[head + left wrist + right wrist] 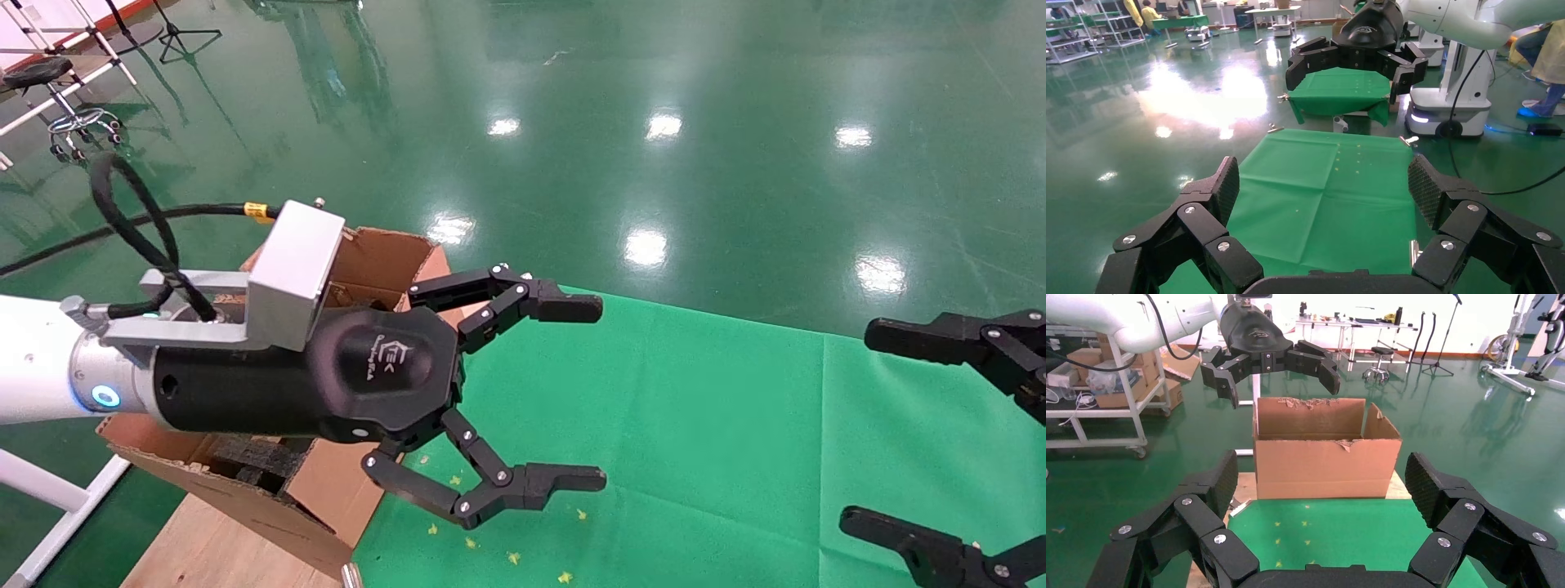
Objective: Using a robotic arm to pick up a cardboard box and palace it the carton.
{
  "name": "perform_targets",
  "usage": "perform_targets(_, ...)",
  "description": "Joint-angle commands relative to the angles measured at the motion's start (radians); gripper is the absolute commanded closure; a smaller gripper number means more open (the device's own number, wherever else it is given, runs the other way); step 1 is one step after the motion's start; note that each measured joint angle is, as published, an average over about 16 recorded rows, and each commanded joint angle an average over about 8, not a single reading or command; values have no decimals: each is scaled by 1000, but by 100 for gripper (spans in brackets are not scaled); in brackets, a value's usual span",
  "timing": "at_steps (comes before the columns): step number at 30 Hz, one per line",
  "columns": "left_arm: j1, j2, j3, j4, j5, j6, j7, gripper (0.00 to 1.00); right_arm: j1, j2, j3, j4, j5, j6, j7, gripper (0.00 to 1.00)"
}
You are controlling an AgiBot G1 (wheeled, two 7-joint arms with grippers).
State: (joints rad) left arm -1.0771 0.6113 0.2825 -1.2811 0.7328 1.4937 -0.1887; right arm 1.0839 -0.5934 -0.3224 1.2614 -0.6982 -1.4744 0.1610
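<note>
While its gripper (601,392) gapes empty, the robotic arm (49,359) hangs beside the carton (384,261).

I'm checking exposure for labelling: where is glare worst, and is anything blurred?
Head view: round lamp reflections dot the glossy floor; the left gripper looks slightly soft. Left wrist view: a broad white glare patch washes out the floor. Right wrist view: even light, the carton sharp.

1 carton (327,490), 2 grippers (left gripper (572,392), right gripper (866,425)), 1 green cloth (695,425).
</note>
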Motion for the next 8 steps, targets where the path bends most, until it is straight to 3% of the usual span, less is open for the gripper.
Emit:
perform_targets(1, 0, 0, 0, 0, 0, 0, 0, 0, 0, 0, 0, 0, 0, 0, 0, 0)
perform_targets(8, 0, 0, 0, 0, 0, 0, 0, 0, 0, 0, 0, 0, 0, 0, 0, 0)
